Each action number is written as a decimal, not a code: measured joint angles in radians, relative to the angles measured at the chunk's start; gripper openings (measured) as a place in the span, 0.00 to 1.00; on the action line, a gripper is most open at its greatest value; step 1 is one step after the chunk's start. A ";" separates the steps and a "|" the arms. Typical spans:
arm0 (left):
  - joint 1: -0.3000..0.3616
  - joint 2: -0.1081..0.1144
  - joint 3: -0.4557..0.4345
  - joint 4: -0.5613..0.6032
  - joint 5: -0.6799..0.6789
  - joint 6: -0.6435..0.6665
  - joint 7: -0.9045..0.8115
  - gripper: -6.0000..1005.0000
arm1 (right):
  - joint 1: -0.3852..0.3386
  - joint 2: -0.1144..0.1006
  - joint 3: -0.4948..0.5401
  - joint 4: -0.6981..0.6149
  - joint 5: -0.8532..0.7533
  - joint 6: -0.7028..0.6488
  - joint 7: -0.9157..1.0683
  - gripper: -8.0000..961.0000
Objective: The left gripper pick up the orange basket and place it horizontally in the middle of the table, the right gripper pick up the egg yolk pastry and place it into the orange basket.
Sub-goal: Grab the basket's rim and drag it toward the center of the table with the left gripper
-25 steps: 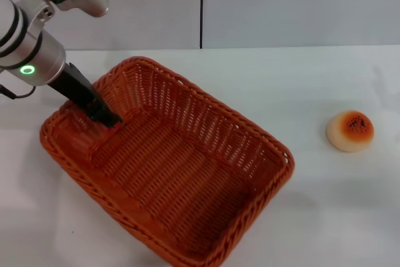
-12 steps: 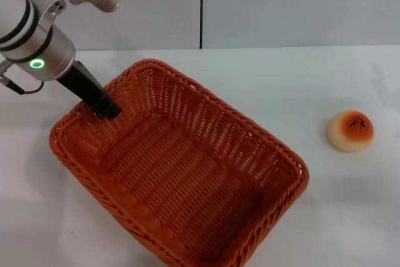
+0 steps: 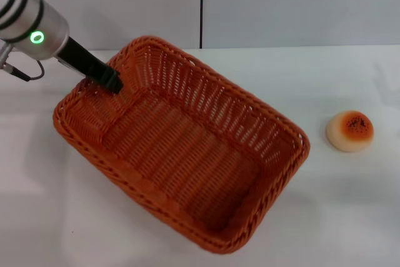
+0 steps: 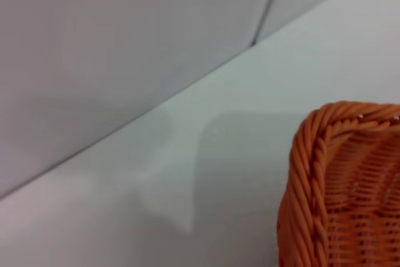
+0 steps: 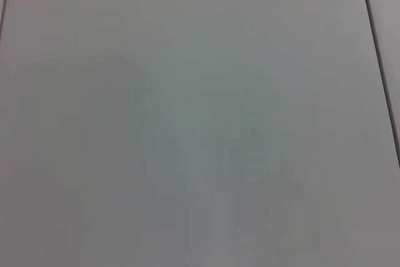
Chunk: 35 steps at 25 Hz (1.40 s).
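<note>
One arm at work. Left gripper (image 3: pixel 111 82) at middle of orange basket's short left side, black fingers closed over braided rim, one inside the wall, one outside. Silver-grey joint with lit green ring up and to the left of the grip point. Orange basket lying diagonally on table (image 3: pixel 350 217), long axis running from far left toward near right; whether resting flat on the surface or lifted at the gripped side cannot be told. Inside of basket holding nothing. Egg yolk pastry (image 3: pixel 350 130) upright on table, close to basket, to the right, orange-brown seeded top facing up. Left wrist view: only a rounded corner of orange basket (image 4: pixel 337 186) with braided rim, table (image 4: pixel 187 173) beyond, grey wall (image 4: pixel 125 48) behind with a dark vertical seam. Right wrist view: blank grey panel only. Right gripper not visible in any view.
</note>
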 joint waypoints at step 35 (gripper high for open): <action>0.199 0.002 -0.231 -0.023 -0.279 0.166 -0.254 0.15 | 0.026 -0.005 -0.005 -0.022 0.002 0.002 0.000 0.57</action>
